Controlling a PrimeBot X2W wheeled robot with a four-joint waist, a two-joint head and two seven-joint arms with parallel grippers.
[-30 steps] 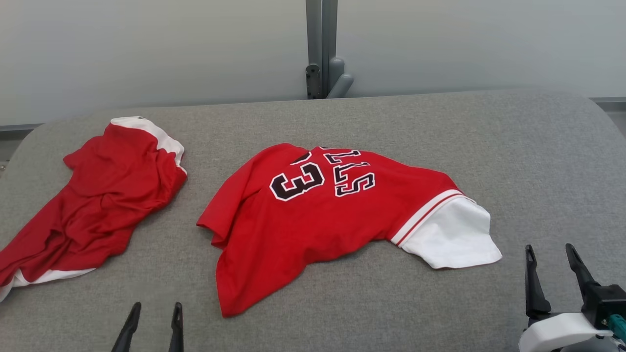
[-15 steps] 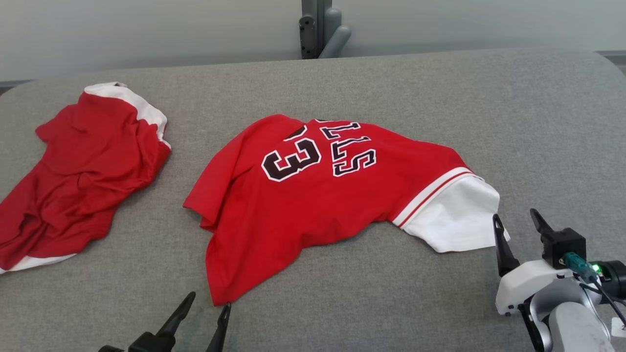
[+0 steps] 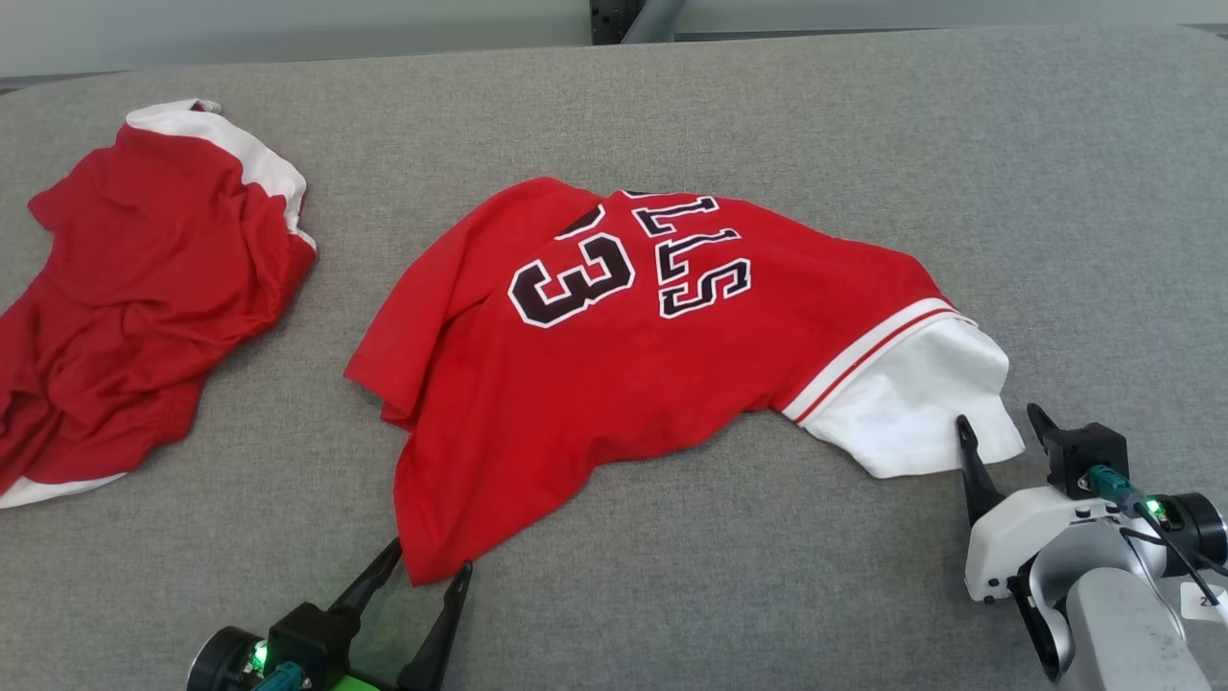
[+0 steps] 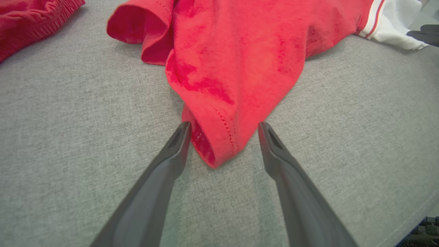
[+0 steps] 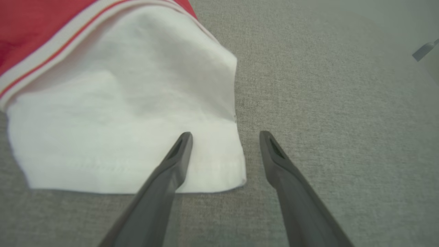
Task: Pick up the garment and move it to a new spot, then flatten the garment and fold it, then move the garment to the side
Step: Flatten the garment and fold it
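Nearby, second red garment [image 3: 134,288] left of jersey [image 3: 624,365]; grey surface [image 3: 336,307] between.

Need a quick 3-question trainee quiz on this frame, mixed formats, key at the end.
1. True or false: the left gripper is shut on the red hem corner of the jersey.
2. Which part of the jersey is nearest the right gripper? A) collar B) white sleeve C) the number 33
3. Fill in: ___ garments lie on the grey table.
Key: 1 false, its jaws stand open astride the corner; 2 B; 3 two, the jersey and a crumpled red garment on the left.
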